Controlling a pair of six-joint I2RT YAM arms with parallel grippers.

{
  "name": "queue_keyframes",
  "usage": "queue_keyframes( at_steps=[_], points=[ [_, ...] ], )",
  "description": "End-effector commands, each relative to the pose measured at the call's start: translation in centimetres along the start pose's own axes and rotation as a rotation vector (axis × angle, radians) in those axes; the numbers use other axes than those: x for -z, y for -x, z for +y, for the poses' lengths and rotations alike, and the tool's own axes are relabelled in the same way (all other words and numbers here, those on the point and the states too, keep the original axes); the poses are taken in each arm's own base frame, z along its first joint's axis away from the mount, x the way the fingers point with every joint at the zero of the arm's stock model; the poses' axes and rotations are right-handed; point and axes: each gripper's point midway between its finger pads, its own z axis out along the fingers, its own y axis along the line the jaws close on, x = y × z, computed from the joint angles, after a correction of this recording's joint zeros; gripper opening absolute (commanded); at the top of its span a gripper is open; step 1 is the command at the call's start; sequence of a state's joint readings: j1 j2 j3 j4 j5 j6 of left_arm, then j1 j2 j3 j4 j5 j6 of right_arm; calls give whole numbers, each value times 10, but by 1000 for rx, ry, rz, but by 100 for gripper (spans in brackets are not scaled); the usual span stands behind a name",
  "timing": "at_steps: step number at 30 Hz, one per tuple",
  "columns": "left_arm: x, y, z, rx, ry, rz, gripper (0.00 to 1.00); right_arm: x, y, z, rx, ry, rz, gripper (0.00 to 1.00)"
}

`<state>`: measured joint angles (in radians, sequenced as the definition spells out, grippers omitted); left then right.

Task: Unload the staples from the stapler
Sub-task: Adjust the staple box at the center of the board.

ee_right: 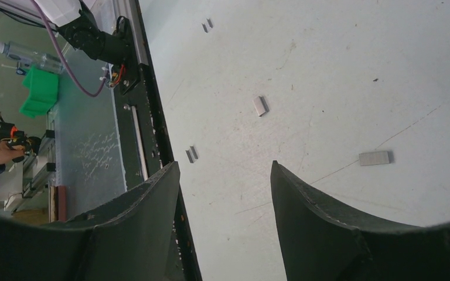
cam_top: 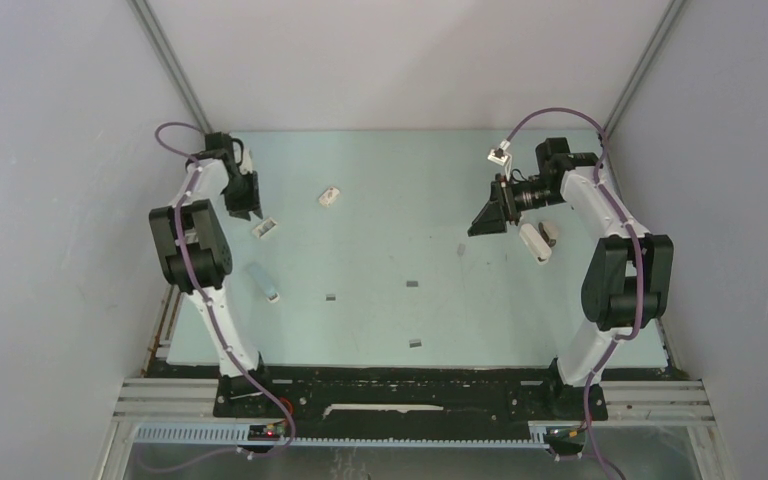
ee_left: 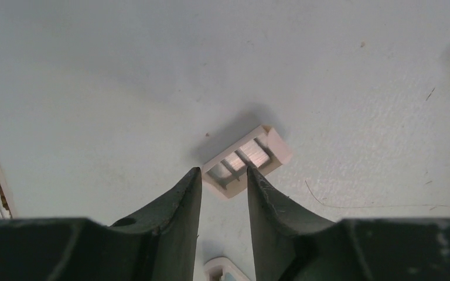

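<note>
A small white stapler (ee_left: 247, 159) lies on the pale table with its barred, open side up; from above it shows as a white block (cam_top: 265, 228). My left gripper (ee_left: 224, 170) hangs just over its near corner, jaws narrow with a gap, gripping nothing; the same gripper (cam_top: 250, 214) sits at the back left. Dark grey staples (cam_top: 412, 284) lie loose mid-table, with more staples (ee_right: 260, 106) in the right wrist view. My right gripper (ee_right: 225, 165) is open and empty above bare table, and seen from above the right gripper (cam_top: 474, 230) is at the back right.
A light blue stapler (cam_top: 262, 282) lies near the left arm, and a white stapler (cam_top: 537, 241) lies under the right arm. A white piece (cam_top: 330, 196) sits far centre. The black base rail (ee_right: 152, 117) borders the table.
</note>
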<state>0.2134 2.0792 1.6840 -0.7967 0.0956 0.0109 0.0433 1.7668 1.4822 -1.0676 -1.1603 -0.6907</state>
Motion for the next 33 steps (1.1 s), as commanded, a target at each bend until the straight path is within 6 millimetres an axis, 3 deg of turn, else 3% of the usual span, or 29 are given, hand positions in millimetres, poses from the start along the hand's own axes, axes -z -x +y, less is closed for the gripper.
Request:
queue_keyframes(
  at_steps=[1, 8, 13, 22, 33],
  points=[
    [-1, 3, -11, -119, -9, 35, 37, 1, 10, 6, 39, 4, -6, 67],
    [-7, 1, -16, -136, -31, 56, 34, 2, 9, 4, 37, -2, -1, 67],
    [-13, -1, -16, -136, -40, 71, 24, 2, 9, 4, 35, -2, -1, 67],
    [-16, 1, -15, -141, -24, 73, 24, 3, 8, 5, 36, -4, -1, 66],
    [14, 24, -24, -160, -24, -64, 28, 3, 8, 5, 35, -2, -2, 66]
  ],
)
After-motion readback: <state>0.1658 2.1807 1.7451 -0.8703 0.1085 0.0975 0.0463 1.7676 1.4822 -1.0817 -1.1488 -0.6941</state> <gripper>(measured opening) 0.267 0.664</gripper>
